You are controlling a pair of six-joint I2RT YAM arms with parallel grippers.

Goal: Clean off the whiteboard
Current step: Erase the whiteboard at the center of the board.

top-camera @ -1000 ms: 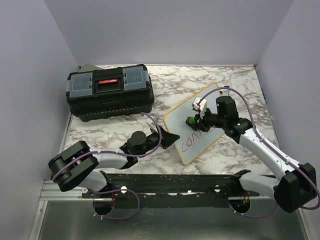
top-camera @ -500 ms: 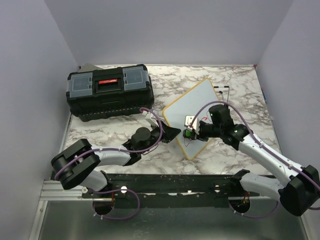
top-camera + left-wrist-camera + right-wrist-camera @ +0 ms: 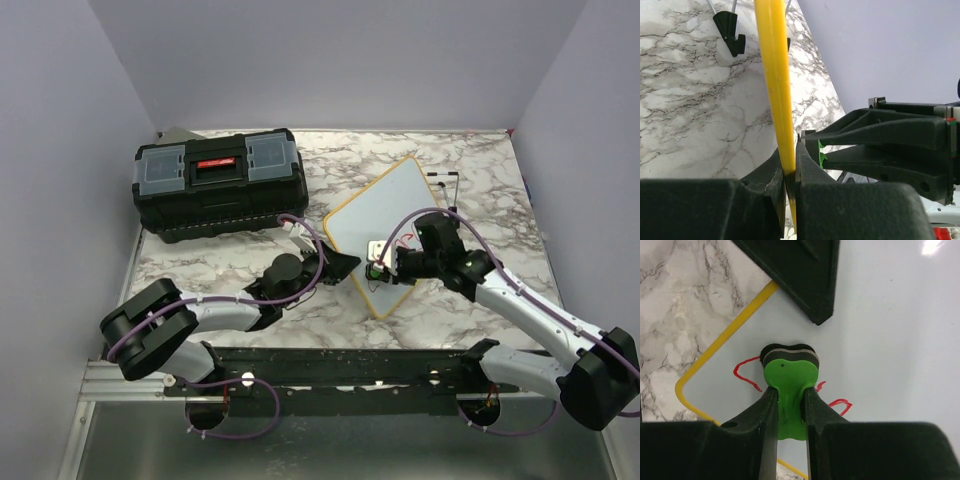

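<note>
Found the left gripper [image 3: 790,167] clenched on the rounded yellow-tan frame of the small rectangular whiteboard [image 3: 773,75]; frame edge pinched between both black fingers, seen edge-on in the left wrist view.

Found the right gripper [image 3: 788,407] closed to a narrow gap on a small green eraser with a dark felt pad [image 3: 789,375]. Pad end set against the white surface of the board, among red handwriting [image 3: 746,374]. Cannot tell how hard.

Counted:
- two arms, two grippers
- one whiteboard [image 3: 392,212]
- one eraser
- one black toolbox with grey lid compartments and a red handle strip [image 3: 220,185]
- three scraps of red marker around the pad: a larger loop to the left, two short strokes to the right
- one black foot of the board clear in the left wrist view [image 3: 729,33], a second only partly seen

Located the whiteboard right of centre on the marble-patterned table [image 3: 480,160], set diagonally, just right of the toolbox and apart from it. Left gripper [image 3: 341,268] at its near-left edge; right gripper [image 3: 381,266] over its near corner, beside the other claw.
</note>
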